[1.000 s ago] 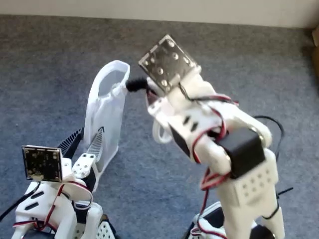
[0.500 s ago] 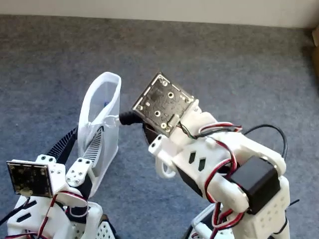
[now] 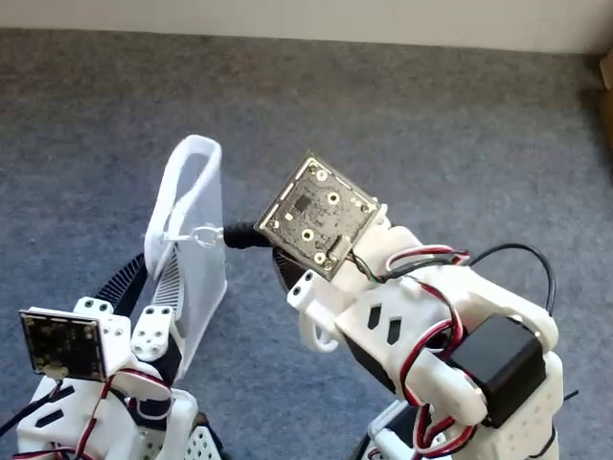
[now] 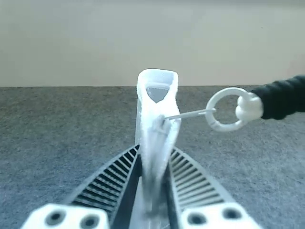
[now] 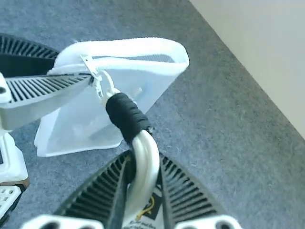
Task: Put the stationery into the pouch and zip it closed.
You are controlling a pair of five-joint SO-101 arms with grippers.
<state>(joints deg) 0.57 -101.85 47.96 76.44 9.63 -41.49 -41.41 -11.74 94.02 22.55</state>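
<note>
End effector on my left [image 4: 153,153] is squeezed shut on the pouch [image 3: 199,273], with a ribbed finger on each flat side. I count one pouch. It is white and thin like net, and it stands tall over the grey fuzzy worktop [image 3: 431,125]. Its far end gapes open. My right end effector [image 5: 143,160] grips one white bent hook [image 5: 145,145] with a black wrapped tip [image 5: 125,117]. That tip meets one round white ring [image 4: 209,114] on the zip.

- The pouch [image 3: 196,230] is held upright above the counter [image 3: 431,125], with its near end between the fingers of the left hand [image 4: 155,151].
- The zipper ring [image 4: 228,109] sits just right of the pouch.
- The pull cord [image 5: 126,117] touches the ring, and its other end is inside the right hand [image 5: 143,160].
</note>
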